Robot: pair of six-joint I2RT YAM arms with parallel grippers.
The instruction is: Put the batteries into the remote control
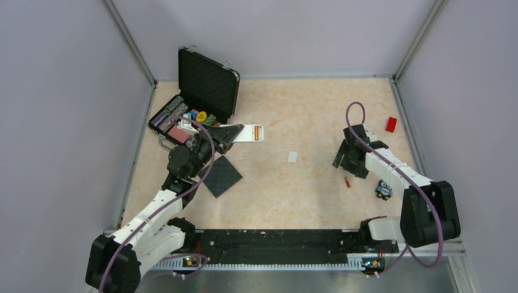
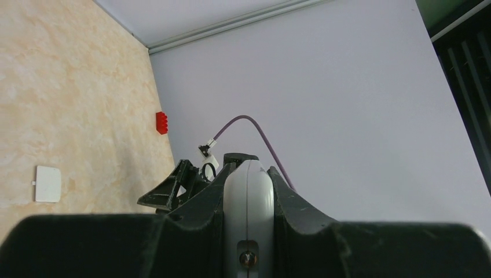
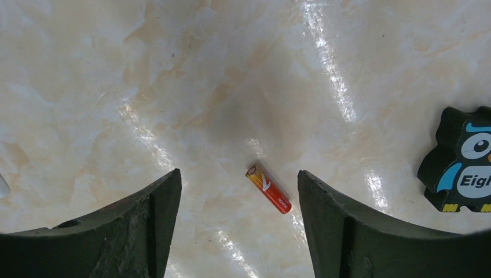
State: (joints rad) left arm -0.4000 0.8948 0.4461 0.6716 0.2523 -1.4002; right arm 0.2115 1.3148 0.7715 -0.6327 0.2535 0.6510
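Right gripper (image 3: 237,194) hangs over the table at lower right of the top view, jaws wide apart, holding nothing. One battery (image 3: 268,189) lies slanted on the tabletop (image 3: 173,69) between the two fingers, touched by neither. An owl figure (image 3: 463,159) stands near it at the right edge of the wrist frame.

Farther up, left of centre, the black square pad (image 1: 221,176) lies flat. Beyond it the left gripper (image 1: 231,134) is closed on the remote control (image 1: 249,133), which sticks out to the right of the fingers. An orange strip (image 1: 259,132) at its right end reads as the other battery seated in the slot. That is a judgement, as it is too small to confirm.

A small white plate (image 1: 292,157) lies alone mid-table, well apart from both grippers; possibly the battery cover. A red block (image 1: 391,124) sits at upper right near the wall, and an open black case (image 1: 207,85) at upper left.

Progress: about half. One cell looks loaded; the other is yet to be picked up, carried over and pushed in.

Views: only the right wrist shows the loose battery's slant and the fingers straddling it — from above it is a red speck. The left wrist shows the remote edge-on, clamped, with the slot hidden; only the top view shows the slot end.
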